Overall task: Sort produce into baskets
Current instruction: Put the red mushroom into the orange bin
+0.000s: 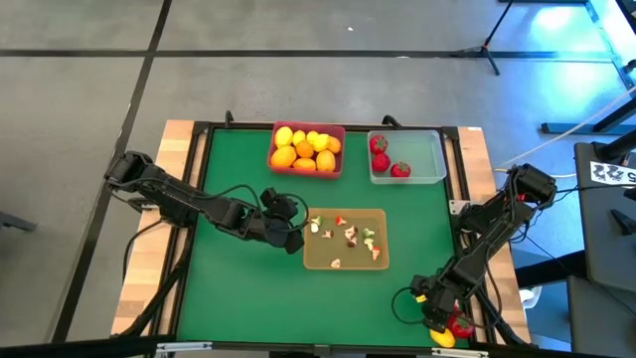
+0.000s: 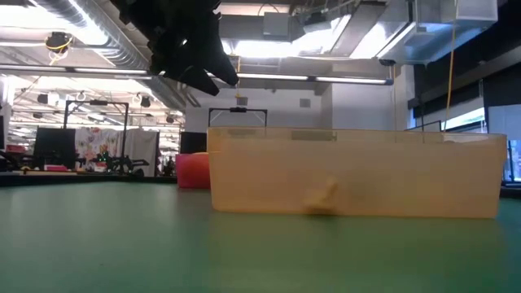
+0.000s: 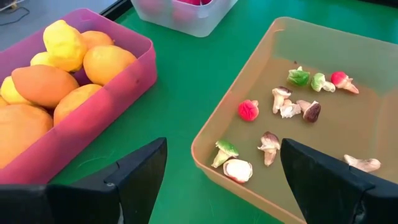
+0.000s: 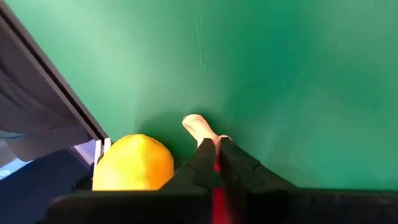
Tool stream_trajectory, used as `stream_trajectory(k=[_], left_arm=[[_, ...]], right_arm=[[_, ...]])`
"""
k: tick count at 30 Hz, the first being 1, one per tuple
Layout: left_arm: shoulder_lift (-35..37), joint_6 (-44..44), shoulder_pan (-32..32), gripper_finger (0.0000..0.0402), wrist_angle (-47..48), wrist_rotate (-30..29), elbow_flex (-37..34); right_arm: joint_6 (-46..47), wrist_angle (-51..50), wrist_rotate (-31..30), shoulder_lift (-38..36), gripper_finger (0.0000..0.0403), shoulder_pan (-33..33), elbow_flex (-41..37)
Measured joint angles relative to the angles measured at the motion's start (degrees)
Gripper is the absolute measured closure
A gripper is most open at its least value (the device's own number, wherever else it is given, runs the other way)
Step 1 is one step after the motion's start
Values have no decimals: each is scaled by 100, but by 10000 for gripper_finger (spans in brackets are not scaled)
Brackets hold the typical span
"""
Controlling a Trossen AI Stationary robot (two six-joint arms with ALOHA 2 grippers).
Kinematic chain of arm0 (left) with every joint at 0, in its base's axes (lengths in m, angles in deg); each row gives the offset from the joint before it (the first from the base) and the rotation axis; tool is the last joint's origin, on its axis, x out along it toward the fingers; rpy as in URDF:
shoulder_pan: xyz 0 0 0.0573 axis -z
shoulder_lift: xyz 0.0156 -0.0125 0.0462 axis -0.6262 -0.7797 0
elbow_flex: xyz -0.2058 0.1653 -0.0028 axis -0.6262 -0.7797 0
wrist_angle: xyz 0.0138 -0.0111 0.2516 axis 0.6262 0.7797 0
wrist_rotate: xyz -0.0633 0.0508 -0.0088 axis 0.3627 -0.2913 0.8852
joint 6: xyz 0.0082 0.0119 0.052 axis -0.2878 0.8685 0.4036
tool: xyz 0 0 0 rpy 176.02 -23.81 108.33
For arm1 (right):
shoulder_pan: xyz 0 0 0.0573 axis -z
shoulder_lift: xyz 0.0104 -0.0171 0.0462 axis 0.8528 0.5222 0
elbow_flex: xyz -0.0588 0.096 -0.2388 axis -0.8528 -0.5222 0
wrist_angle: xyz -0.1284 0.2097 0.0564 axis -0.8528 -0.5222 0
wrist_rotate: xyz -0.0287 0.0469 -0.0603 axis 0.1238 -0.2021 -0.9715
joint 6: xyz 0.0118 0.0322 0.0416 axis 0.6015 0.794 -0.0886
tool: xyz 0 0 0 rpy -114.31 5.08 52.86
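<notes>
The pink-red tray [image 1: 338,167] at the far side holds yellow and orange lemon-like fruits [image 3: 62,74]. The clear tray [image 1: 427,164] beside it holds three red fruits [image 1: 381,159]. The tan tray [image 1: 383,261] in the middle holds several mushroom-like and small bits [image 3: 280,106]. My left gripper [image 3: 222,146] is open and empty above the tan tray's left rim; it also shows in the high view [image 1: 295,234]. My right gripper [image 4: 214,142] is shut at the table's near right corner [image 1: 434,310], with a small white piece [image 4: 196,126] at its tips. My right gripper pinches the small white piece [image 4: 200,132] between its two fingertips, and the piece's free end sticks out past them. The fingers point down toward the green mat. Whether the piece rests on the mat I cannot tell.
A yellow lemon-like fruit [image 4: 134,165] lies right beside my right gripper against the table's frame, with a red fruit [image 1: 459,326] near it. Bare green mat [image 1: 248,298] lies at the near left. The low view shows the tan tray's wall [image 2: 358,175].
</notes>
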Motion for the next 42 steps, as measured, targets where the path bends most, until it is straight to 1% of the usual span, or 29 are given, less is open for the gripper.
stream_trajectory(k=[3,7,10,12,15,17,19,21,23,26,31,33,35,39,40,42], left_arm=[[0,85,-2,93,0,0,0],[0,107,-4,93,0,0,0],[0,107,-4,93,-2,0,0],[0,105,-4,93,-5,0,0],[0,104,-4,93,-26,0,0],[0,103,-4,93,-30,0,0],[2,103,-4,93,-31,0,0],[0,100,-4,93,-28,0,0],[0,100,-4,93,-26,0,0],[2,98,-4,93,-28,0,0],[2,98,-4,93,-42,0,0],[2,96,-4,93,-44,0,0],[2,94,-4,93,-43,0,0],[2,94,-4,93,-43,0,0],[2,94,-4,93,-44,0,0],[2,105,-4,93,-46,0,0]], right_arm=[[-146,-23,-45,-163,395,2,-2],[-284,-305,-271,-552,398,135,-2],[-523,-543,-581,-919,396,331,15],[-874,-782,-815,-1117,397,535,82],[-1562,-1192,-1378,-1412,399,870,276],[-2111,-1317,-1945,-1563,398,1116,391],[-2638,-1305,-2608,-1686,395,1361,481],[-3060,-1131,-3112,-1768,392,1601,522],[-3443,-942,-3441,-1785,389,1845,531],[-3919,-650,-3767,-1751,389,2177,531],[-4367,-360,-3795,-1641,387,2632,531],[-4491,-283,-3672,-1600,376,2752,531],[-4652,-221,-3531,-1574,353,2815,531],[-4952,-317,-3267,-1584,282,2817,537],[-4956,-500,-3145,-1608,264,2817,567],[-4956,-974,-2705,-1625,231,2817,753]])
